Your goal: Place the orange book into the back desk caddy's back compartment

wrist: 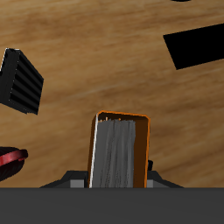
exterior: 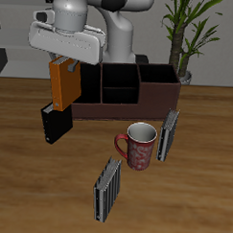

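Clamped between the gripper's jaws, the orange book is being held upright in the air above the table, beside the end of the caddy and over a black book.

A red patterned mug stands on the wooden tabletop, handle outward. One grey striped book stands upright just beside the mug; another stands nearer the front edge. A black book stands apart. A potted plant rises behind.
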Controlling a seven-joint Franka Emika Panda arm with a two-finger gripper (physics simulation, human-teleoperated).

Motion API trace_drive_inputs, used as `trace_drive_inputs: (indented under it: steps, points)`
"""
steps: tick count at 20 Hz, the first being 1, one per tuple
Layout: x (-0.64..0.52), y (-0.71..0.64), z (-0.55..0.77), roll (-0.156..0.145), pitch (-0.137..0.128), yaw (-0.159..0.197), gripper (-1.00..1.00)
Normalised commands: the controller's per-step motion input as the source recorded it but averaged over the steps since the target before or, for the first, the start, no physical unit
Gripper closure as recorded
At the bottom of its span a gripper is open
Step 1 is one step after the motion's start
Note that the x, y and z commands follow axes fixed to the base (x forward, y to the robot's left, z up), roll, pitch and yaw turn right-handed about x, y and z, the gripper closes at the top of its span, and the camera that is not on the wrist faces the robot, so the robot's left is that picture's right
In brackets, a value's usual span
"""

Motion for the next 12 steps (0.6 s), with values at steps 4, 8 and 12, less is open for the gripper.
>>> trace_drive_inputs:
  steps: [4, 8, 12]
  points:
    - [-0.53, 0.18, 0.21, -0.009, -0.023, 0.039, 1.0]
    - [-0.51, 0.09, 0.3, -0.002, -0.042, 0.069, 1.0]
    - [-0.49, 0.12, 0.24, 0.027, -0.046, 0.049, 1.0]
